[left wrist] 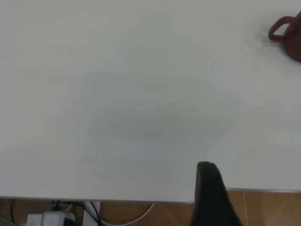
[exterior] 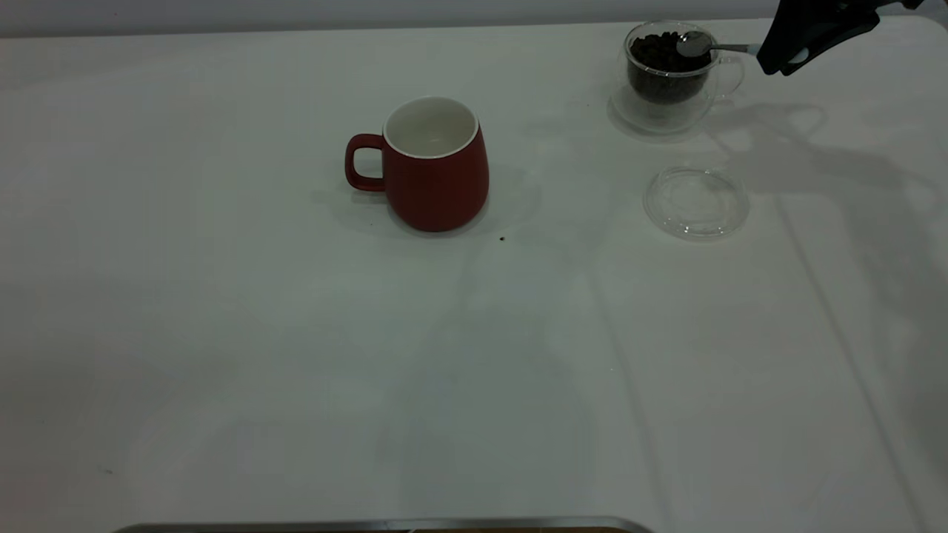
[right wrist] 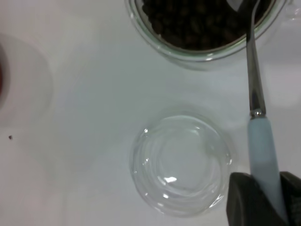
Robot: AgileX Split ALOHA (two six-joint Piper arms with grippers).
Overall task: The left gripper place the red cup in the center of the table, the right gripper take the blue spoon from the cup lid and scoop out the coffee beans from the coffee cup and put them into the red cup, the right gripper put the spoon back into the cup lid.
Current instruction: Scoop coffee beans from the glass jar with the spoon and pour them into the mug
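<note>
Exterior view, right claw (exterior: 778,63) clamping blue spoon (exterior: 715,47), bowl over coffee cup (exterior: 669,78)

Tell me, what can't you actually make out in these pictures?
- Right gripper: exterior view's top edge cuts off most of it.
- Left gripper: left wrist view shows one dark finger only, so open or shut is unclear.
- Red cup: its bottom inside is hidden by its own wall.
- Blue spoon: its bowl is cut off in the right wrist view; any beans in it are unclear.
</note>
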